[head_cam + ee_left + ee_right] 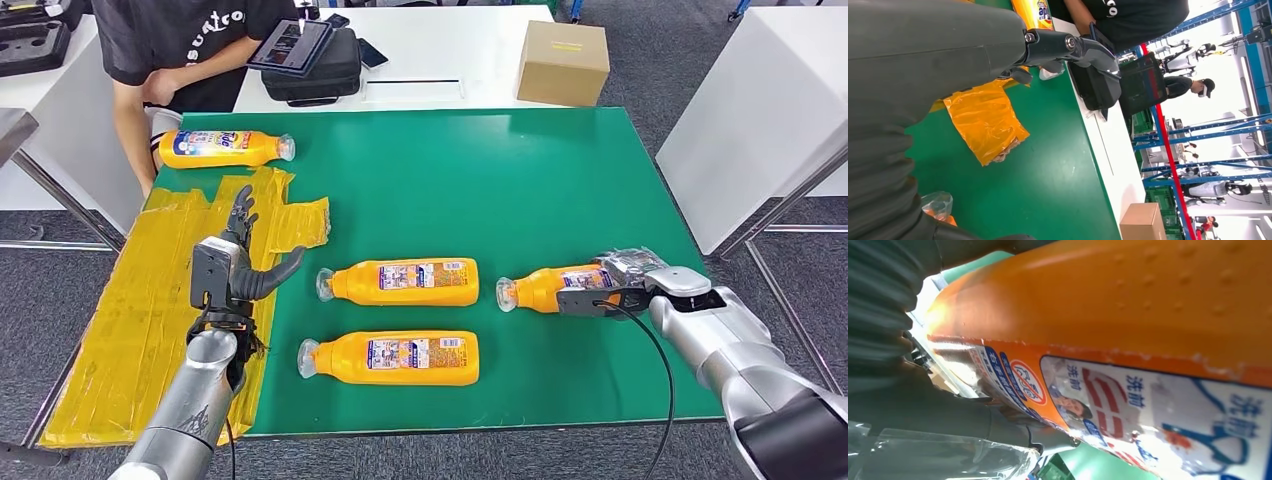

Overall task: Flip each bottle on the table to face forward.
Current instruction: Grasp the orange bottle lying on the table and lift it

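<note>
Several orange bottles lie on their sides on the green mat (500, 180). One bottle (225, 148) rests at the far left corner, its blue and yellow label facing up. Two more lie mid-table, one (400, 282) behind the other (395, 358), caps pointing left. A fourth bottle (540, 288) lies to the right; my right hand (620, 285) grips its base end. Up close, that bottle (1128, 340) shows a printed label, with my fingers (1013, 427) curled against it. My left hand (235, 262) hovers open, fingers spread, over the yellow tape, left of the middle bottles.
Yellow tape (150, 300) covers the mat's left side. A person (180, 50) sits at the far left corner beside the far bottle. Behind the mat sit a black bag (315, 70) with a tablet on it and a cardboard box (563, 62). A white table (760, 110) stands right.
</note>
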Motion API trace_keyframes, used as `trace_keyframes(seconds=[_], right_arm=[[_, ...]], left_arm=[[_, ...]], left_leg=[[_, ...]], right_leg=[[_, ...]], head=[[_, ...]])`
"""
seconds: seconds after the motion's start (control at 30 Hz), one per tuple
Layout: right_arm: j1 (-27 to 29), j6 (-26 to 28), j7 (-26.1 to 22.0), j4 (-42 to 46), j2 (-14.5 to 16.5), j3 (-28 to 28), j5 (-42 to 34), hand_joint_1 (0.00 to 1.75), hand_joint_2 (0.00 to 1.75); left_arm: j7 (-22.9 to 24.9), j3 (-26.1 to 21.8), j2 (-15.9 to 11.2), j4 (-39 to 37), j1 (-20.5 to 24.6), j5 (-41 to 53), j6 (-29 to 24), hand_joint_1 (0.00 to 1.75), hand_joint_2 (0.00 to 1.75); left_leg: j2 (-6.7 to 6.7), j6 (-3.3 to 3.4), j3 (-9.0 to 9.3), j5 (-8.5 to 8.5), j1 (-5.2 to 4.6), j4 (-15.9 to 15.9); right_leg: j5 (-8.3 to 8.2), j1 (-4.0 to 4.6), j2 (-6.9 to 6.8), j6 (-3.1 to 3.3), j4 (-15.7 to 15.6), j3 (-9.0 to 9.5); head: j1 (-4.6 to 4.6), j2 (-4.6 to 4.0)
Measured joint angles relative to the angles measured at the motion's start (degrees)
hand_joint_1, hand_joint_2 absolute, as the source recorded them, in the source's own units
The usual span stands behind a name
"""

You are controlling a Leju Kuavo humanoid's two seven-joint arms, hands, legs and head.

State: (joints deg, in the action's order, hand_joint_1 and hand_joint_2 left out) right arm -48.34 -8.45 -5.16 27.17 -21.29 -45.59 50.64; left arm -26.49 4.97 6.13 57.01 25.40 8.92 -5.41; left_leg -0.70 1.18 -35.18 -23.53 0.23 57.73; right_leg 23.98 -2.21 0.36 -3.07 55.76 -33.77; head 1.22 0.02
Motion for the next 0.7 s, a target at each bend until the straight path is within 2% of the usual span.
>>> trace_keyframes(seconds=[0.7], right_arm=[[1.26,3.64,2.93,-0.11,1.23,-0.04,1.22,1.75,1.75]], left_arm=[[-0.02,-0.03,-0.01,-0.11,-0.15,0.39,-1.09,0.00,1.75]], left_leg=[[0.09,0.01,0.49,0.00,0.01,-0.01]], right_leg=[[-0.01,0.01,0.04,-0.01,-0.01,0.47]], head=[[0.00,-0.01]])
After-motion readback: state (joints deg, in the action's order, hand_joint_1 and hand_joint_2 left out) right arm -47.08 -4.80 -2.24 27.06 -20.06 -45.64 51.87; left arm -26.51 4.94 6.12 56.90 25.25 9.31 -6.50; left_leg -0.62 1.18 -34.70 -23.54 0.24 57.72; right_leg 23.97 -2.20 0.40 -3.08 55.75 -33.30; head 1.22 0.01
